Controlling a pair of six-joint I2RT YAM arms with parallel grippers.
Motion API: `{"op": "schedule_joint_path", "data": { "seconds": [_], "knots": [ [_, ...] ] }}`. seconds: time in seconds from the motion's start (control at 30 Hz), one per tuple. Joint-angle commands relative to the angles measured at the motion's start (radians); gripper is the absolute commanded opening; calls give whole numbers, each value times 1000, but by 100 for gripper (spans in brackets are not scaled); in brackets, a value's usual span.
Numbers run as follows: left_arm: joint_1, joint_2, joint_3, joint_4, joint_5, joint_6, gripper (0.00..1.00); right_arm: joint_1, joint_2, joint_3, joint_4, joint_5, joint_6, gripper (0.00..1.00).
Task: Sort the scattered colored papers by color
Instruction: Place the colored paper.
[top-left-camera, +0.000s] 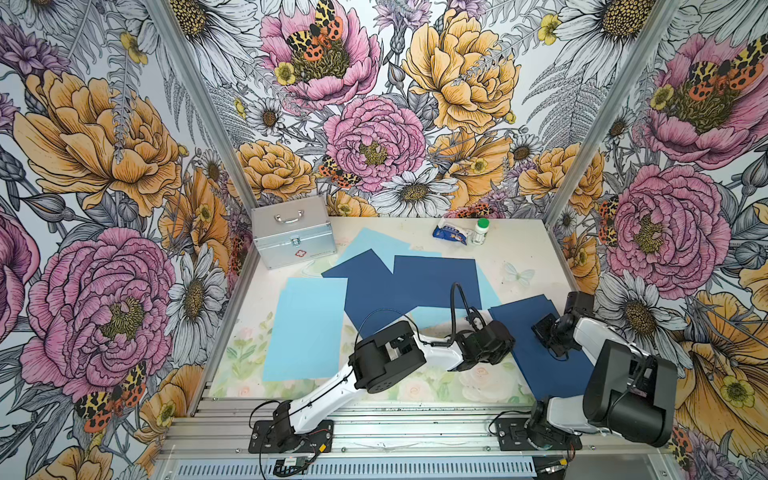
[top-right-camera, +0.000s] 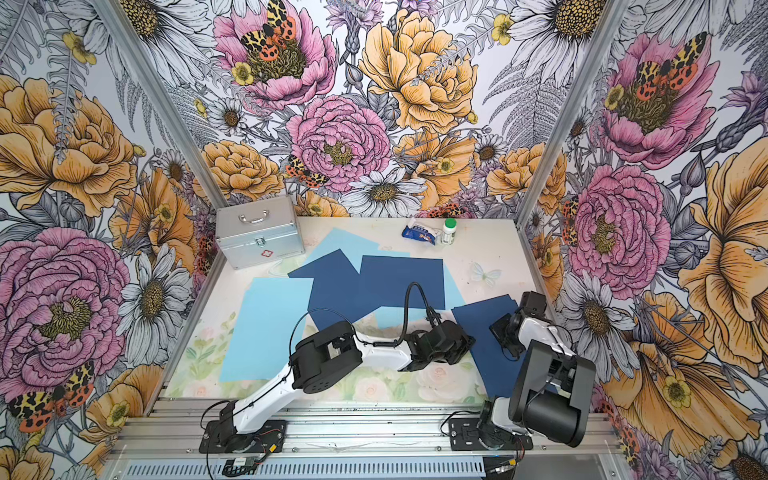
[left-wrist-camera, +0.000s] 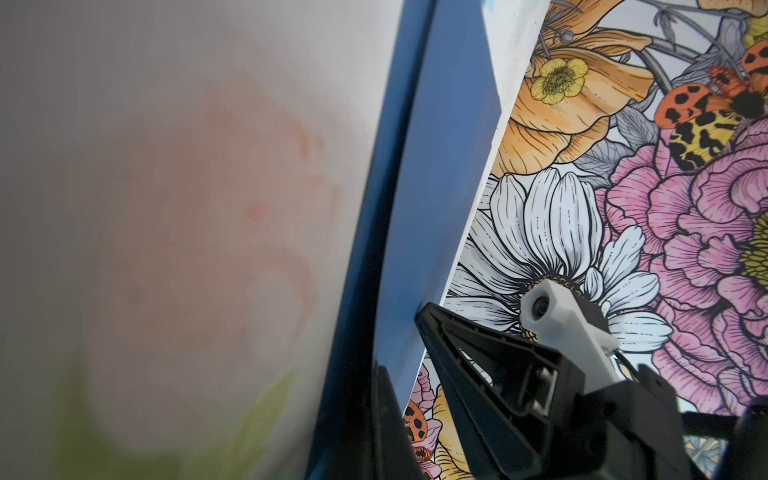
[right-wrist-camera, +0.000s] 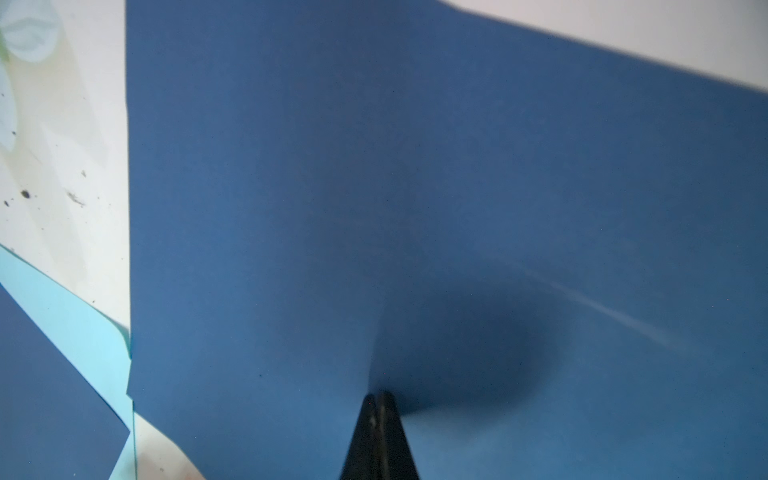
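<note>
Navy sheet (right-wrist-camera: 415, 187) lies under closed right pincer (right-wrist-camera: 379, 401).

Light blue sheet (top-left-camera: 305, 328) lies flat at 9 o'clock on the table, long side running front to back. Centre pile: two navy sheets (top-left-camera: 432, 286) overlapping, skewed to each other, lying on more light blue paper (top-left-camera: 365, 243) that shows past them toward 12 and 3 o'clock; how many light sheets are under there cannot be told. Another navy sheet (top-left-camera: 540, 357) lies at 4 o'clock, tilted, its near-centre corner just beside the pile.
</note>
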Motion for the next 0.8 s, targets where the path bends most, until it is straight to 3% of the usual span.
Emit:
{"op": "schedule_joint_path", "data": {
  "seconds": [0.0,0.37,0.77],
  "knots": [
    [5,-64,-31,-26,-31,34,1,-9,35,-16,43,-7,12,0],
    [2,-1,44,-6,-51,14,0,-13,38,-13,55,-4,16,0],
    [-22,42,134,-28,-96,-15,0,-12,-92,-6,19,31,1,0]
  ]
}}
